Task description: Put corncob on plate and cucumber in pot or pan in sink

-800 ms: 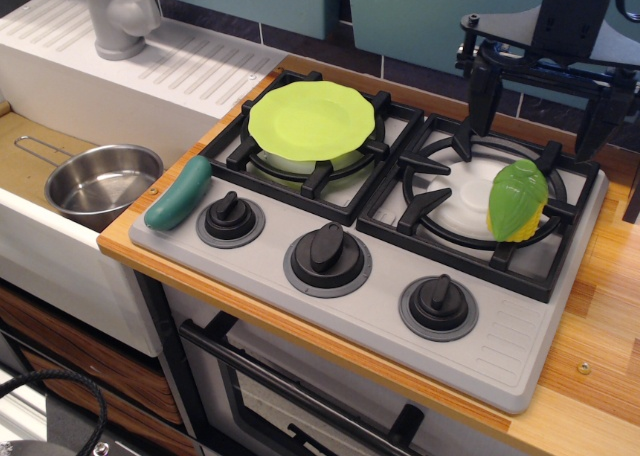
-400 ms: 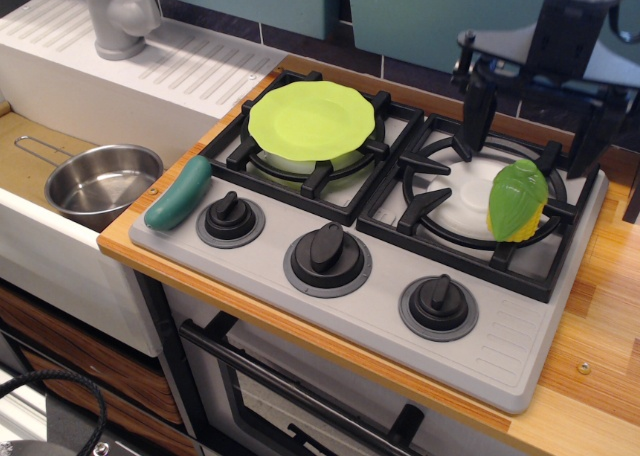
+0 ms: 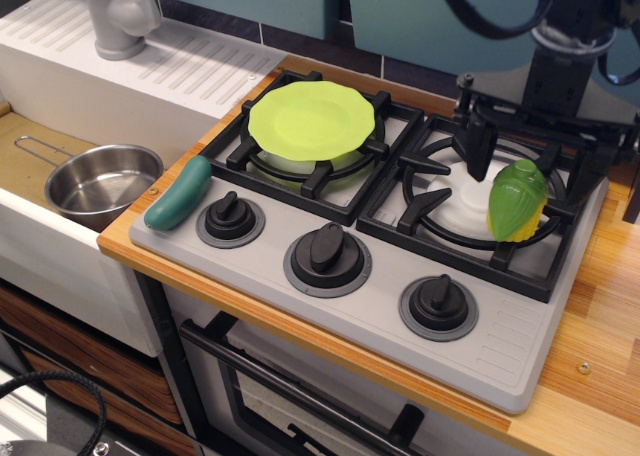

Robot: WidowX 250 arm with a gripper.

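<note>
Yellow-n-green corncob (image 3: 517,200) lying on right burner grate, black gripper (image 3: 532,166) right above w/ fingers (image 3: 479,148) spread wide either side, gripping nothing. Lime plate (image 3: 311,120) on left burner. Teal cucumber (image 3: 179,193) at stove's left edge, steel pot (image 3: 102,183) down in sink (image 3: 40,238).

Glossy steel pot (image 3: 103,183), smooth plastic plate (image 3: 311,120), wood-look counter (image 3: 600,376)
</note>
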